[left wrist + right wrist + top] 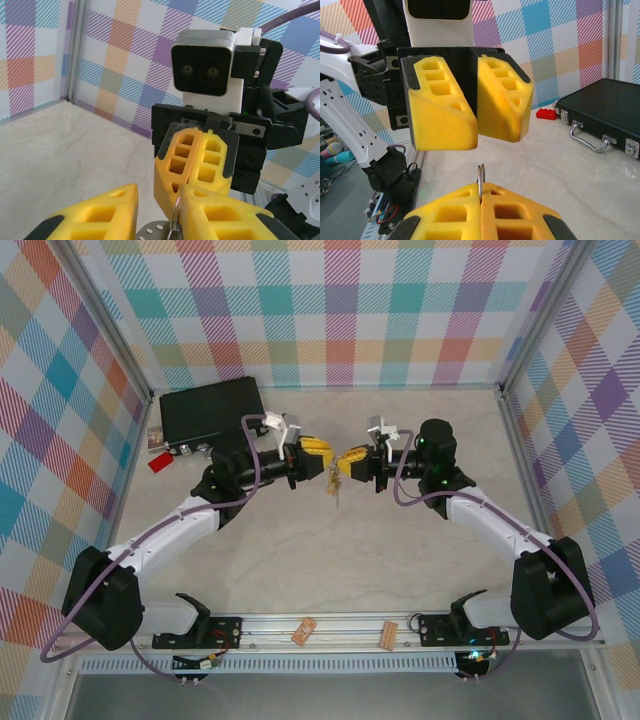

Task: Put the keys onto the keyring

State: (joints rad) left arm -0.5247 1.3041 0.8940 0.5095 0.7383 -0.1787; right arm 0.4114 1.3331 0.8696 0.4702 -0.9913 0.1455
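Both grippers meet tip to tip above the middle of the table. My right gripper [352, 462] [481, 196] [196, 170] is shut on the keyring [481, 177], a thin double wire loop that sticks up from its yellow pads. My left gripper [318, 452] [159, 194] [476, 135] faces it with its jaws apart. The keyring [175, 220] rests against the inner side of one left finger [225, 215]. A grey dotted metal piece [152, 231] hangs beside the loop. A small cluster that looks like the keys [334, 490] dangles below the tips, too small to tell apart.
A black case [210, 410] [605, 115] with a silver handle lies at the back left, and a small red tag [158, 462] [546, 113] sits beside it. Two tan wooden clips [304, 630] [389, 634] rest on the front rail. Chequered walls close in the table.
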